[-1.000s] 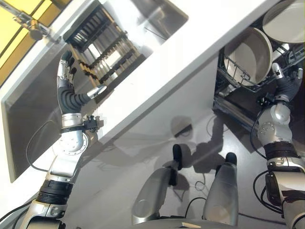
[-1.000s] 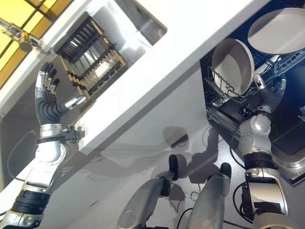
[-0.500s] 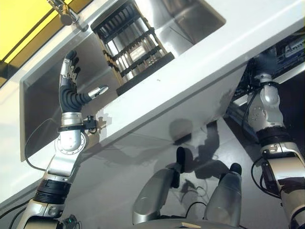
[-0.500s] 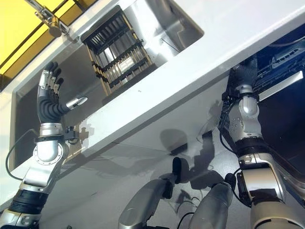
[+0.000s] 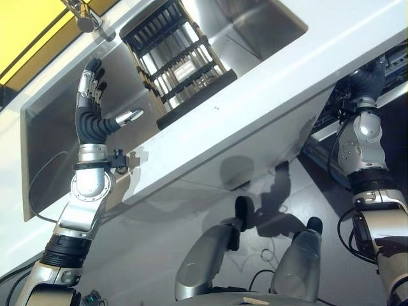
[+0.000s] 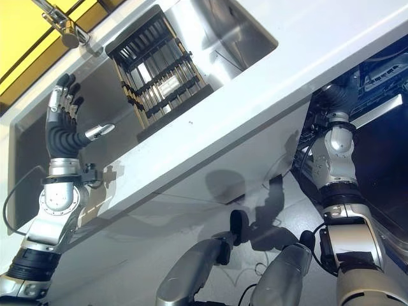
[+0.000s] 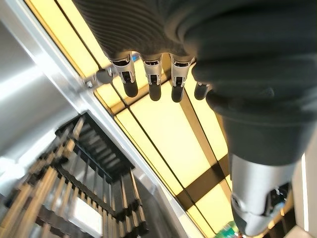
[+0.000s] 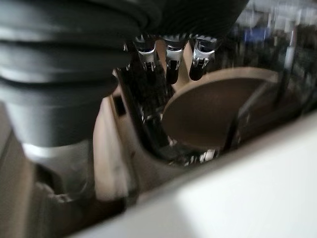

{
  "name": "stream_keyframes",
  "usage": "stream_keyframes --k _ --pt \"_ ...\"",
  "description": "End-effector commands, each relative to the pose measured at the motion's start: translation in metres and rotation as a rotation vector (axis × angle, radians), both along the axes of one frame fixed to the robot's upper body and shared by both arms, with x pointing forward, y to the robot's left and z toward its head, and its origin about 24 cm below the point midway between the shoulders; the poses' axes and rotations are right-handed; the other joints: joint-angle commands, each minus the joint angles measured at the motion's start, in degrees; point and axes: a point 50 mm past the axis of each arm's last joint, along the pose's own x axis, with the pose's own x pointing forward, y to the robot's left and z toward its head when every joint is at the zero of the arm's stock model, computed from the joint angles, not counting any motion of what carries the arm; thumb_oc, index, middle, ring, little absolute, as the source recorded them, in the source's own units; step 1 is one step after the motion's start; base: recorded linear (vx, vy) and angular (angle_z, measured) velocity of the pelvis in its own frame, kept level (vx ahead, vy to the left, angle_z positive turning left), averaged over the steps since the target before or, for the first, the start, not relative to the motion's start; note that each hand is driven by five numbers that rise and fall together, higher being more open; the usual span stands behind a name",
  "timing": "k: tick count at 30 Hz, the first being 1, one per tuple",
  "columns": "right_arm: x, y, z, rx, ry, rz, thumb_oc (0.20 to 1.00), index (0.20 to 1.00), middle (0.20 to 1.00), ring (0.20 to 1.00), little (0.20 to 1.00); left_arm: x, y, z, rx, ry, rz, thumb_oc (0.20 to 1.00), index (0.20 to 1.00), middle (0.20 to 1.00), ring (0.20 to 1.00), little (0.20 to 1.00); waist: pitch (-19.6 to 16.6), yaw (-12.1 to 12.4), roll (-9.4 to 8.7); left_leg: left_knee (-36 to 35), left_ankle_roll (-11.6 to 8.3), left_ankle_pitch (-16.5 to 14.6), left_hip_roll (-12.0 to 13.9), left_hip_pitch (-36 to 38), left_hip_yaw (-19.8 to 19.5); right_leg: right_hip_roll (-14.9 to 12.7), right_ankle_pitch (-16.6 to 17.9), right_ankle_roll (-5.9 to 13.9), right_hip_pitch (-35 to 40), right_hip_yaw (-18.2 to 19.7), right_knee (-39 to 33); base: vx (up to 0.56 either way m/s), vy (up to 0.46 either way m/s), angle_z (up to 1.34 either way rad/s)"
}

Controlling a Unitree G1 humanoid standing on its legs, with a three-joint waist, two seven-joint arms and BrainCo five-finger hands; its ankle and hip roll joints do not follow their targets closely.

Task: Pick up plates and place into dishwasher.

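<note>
A beige plate [image 8: 223, 106] stands on edge in the dark dishwasher [image 6: 382, 83], seen in the right wrist view just past my right hand [image 8: 171, 67]. That hand's fingers are straight and hold nothing; they stop short of the plate's rim. In the eye views my right hand [image 5: 368, 75] reaches up under the counter's edge into the dishwasher opening at the right. My left hand [image 5: 89, 118] is raised over the sink at the left, fingers spread, thumb out, empty.
A steel sink [image 5: 57, 146] holds a black dish rack [image 5: 175, 60] with no plates in it, and a faucet [image 5: 86, 16] stands at its far rim. The white counter [image 5: 287, 70] runs across between sink and dishwasher.
The camera has swung left, and the dishwasher's rack has been pushed in under the counter, hiding its plates from the eye views. My right hand has risen a little under the counter edge. The left hand stays raised and open.
</note>
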Motion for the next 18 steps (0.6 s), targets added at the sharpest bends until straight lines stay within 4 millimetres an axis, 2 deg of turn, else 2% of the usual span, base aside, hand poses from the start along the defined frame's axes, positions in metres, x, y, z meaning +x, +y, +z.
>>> stream_keyframes --k 1,3,6,8,10,11,12,13,16,18 --pt "-0.016 -0.009 -0.001 -0.107 0.008 -0.114 1.000 1.000 1.000 1.000 1.000 -0.007 0.004 0.017 -0.009 -0.102 0.010 1.000 1.000 1.000 1.000 1.000 -3.23 -2.35 -3.08 11.54 -4.77 -14.59 3.03 0.22 1.43 -4.25 17.82 -2.24 0.36 4.67 -15.01 -0.01 0.083 -0.37" --pt "-0.024 -0.011 -0.020 -0.138 0.071 -0.147 1.000 1.000 1.000 1.000 1.000 -0.009 0.008 0.012 -0.013 -0.081 0.023 1.000 1.000 1.000 1.000 1.000 -3.46 -2.82 -3.83 11.18 -4.58 -14.66 3.81 1.26 2.78 -4.66 18.01 -2.03 0.18 3.14 -14.23 0.02 0.085 -0.48" --pt "-0.035 -0.009 -0.041 -0.178 0.136 -0.197 1.000 1.000 1.000 1.000 1.000 -0.018 0.014 0.002 -0.010 -0.058 0.051 1.000 1.000 1.000 1.000 1.000 -2.99 -2.53 -4.38 8.64 -4.25 -14.11 6.43 4.35 7.13 -5.22 18.08 -1.23 0.74 -2.38 -11.02 -0.03 0.069 -0.90" --pt "-0.038 -0.009 -0.041 -0.183 0.131 -0.222 1.000 1.000 1.000 1.000 1.000 -0.020 0.015 0.004 0.002 -0.068 0.056 1.000 1.000 1.000 1.000 1.000 -2.54 -2.05 -4.26 7.06 -3.59 -13.08 7.38 4.92 8.86 -4.44 16.46 -1.59 0.45 -3.43 -6.75 -0.21 0.088 -1.09" --pt "-0.045 -0.010 -0.040 -0.167 0.106 -0.262 1.000 1.000 1.000 1.000 1.000 -0.019 0.016 0.010 0.019 -0.081 0.051 1.000 1.000 1.000 1.000 1.000 -2.42 -1.87 -3.62 7.16 -1.98 -11.45 8.50 3.49 9.30 -0.18 10.33 -4.07 -0.62 -2.54 3.82 -0.29 0.079 -0.94" --pt "-0.048 -0.010 -0.042 -0.161 0.101 -0.277 1.000 1.000 1.000 1.000 1.000 -0.019 0.015 0.011 0.025 -0.083 0.050 1.000 1.000 1.000 1.000 1.000 -2.64 -1.72 -3.59 6.96 -1.72 -10.61 8.74 2.97 9.37 0.66 9.60 -4.79 -0.96 -2.73 5.31 -0.21 -0.026 -0.49" --pt "-0.055 -0.012 -0.046 -0.146 0.093 -0.309 1.000 1.000 1.000 1.000 1.000 -0.019 0.016 0.011 0.034 -0.083 0.051 1.000 1.000 1.000 1.000 1.000 -2.80 -1.44 -3.72 6.91 -1.38 -10.12 9.17 2.64 9.45 2.00 6.57 -5.59 -0.53 -3.87 9.90 -0.21 -0.073 -0.31" --pt "-0.063 -0.013 -0.050 -0.122 0.075 -0.319 1.000 1.000 1.000 1.000 1.000 -0.019 0.018 0.010 0.038 -0.081 0.064 1.000 1.000 1.000 1.000 1.000 -3.16 -1.03 -4.26 6.23 -1.33 -9.25 9.50 2.45 9.99 2.26 5.20 -5.99 0.33 -5.64 11.32 -0.21 -0.107 -0.24" --pt "-0.074 -0.011 -0.058 -0.038 0.033 -0.342 1.000 1.000 1.000 1.000 1.000 -0.020 0.023 0.006 0.041 -0.082 0.099 1.000 1.000 1.000 1.000 1.000 -3.63 0.32 -5.52 5.22 -1.68 -7.55 11.05 1.10 11.84 2.04 2.99 -6.19 3.90 -9.29 11.34 -0.22 -0.153 -0.21" --pt "-0.078 -0.007 -0.062 0.000 0.014 -0.356 1.000 1.000 1.000 1.000 1.000 -0.022 0.028 0.004 0.039 -0.082 0.118 1.000 1.000 1.000 1.000 1.000 -4.04 1.22 -6.28 5.35 -2.35 -6.65 12.18 -0.34 12.66 1.72 2.25 -6.38 6.68 -11.12 7.09 -0.19 -0.225 -0.28"
